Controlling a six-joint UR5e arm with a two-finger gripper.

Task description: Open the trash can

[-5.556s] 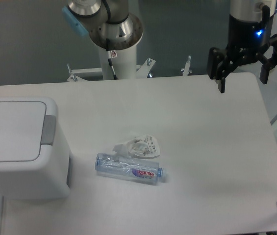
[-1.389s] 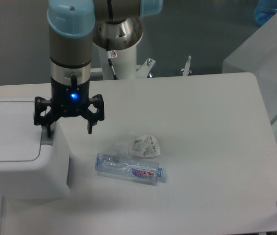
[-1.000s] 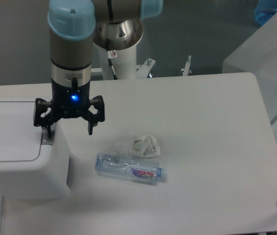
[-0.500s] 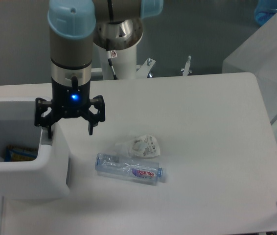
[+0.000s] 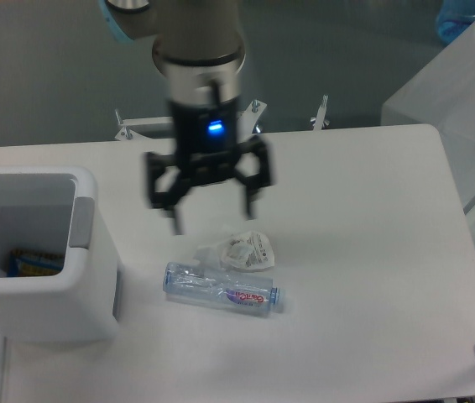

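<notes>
On the table (image 5: 363,252): one trash can (image 5: 44,302), one bottle (image 5: 221,288).

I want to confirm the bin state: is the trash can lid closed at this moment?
No, the trash can is open at the top, and a colourful item shows inside it.

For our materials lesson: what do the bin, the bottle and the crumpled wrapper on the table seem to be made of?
Trash can: likely moulded plastic, smooth matte white, rounded corners.
Bottle: clear thin plastic; see-through with glints.
Wrapper: thin film or paper, white, creased; hard to tell which.
</notes>
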